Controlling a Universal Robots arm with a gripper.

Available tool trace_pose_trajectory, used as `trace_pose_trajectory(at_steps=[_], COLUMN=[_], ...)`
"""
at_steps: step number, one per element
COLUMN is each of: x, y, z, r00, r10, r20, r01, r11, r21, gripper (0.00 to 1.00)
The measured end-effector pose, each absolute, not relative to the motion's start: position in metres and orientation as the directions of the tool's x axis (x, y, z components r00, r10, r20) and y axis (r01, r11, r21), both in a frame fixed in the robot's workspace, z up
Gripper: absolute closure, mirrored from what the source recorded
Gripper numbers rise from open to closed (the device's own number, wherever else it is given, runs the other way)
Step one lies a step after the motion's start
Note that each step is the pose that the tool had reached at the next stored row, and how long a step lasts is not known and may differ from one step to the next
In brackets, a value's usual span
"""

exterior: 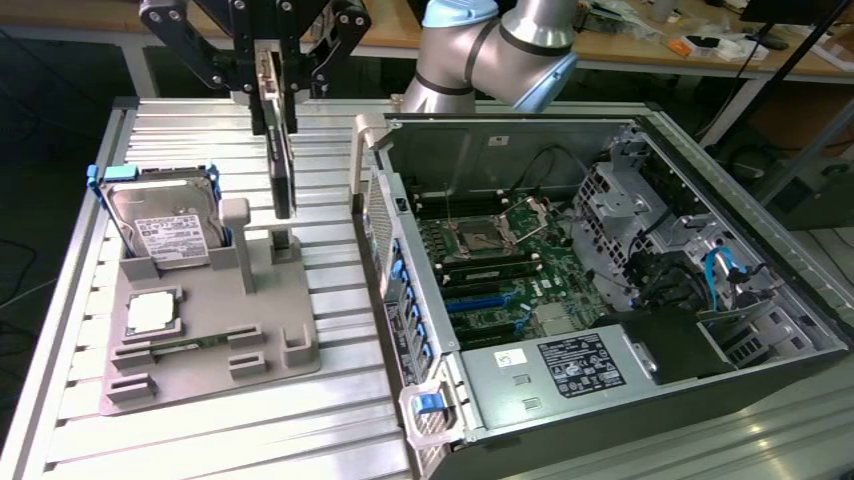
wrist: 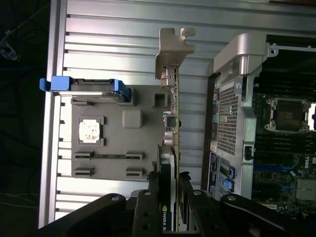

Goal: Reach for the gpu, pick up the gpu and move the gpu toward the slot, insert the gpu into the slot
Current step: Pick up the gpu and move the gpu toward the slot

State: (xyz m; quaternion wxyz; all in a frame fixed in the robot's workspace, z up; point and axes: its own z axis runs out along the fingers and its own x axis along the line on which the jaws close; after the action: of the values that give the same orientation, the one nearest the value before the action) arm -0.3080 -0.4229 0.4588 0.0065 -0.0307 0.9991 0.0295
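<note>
The gpu [exterior: 280, 170] hangs on edge, a thin dark card with a green board edge. Its silver end bracket [wrist: 173, 49] points away from the wrist. My gripper [exterior: 274, 110] is shut on the card's upper part, one black finger pressed on each face. In the wrist view the gripper [wrist: 169, 177] clamps the gpu [wrist: 172, 118] edge-on. The card's lower end hangs in the air to the right of the upright post of the grey holder [exterior: 214, 360]. The blue slot [exterior: 481, 301] lies on the green motherboard inside the open case, well to the exterior view's right of the card.
A silver hard drive [exterior: 167, 225] with blue clips stands in the holder, and a square CPU chip [exterior: 154, 312] lies in front of it. The open computer case [exterior: 747, 330] has a tall metal side wall [exterior: 380, 200] between the gpu and the motherboard. Everything sits on a ribbed aluminium table [exterior: 200, 430].
</note>
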Motion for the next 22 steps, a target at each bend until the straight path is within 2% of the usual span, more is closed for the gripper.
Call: trace_pose_trajectory(at_steps=[22], x=[-0.278], y=[-0.423], z=[0.462], r00=[-0.998], r10=[-0.060], r20=[-0.015], r01=[-0.061], r11=[0.996], r21=[0.059], gripper=[0.73])
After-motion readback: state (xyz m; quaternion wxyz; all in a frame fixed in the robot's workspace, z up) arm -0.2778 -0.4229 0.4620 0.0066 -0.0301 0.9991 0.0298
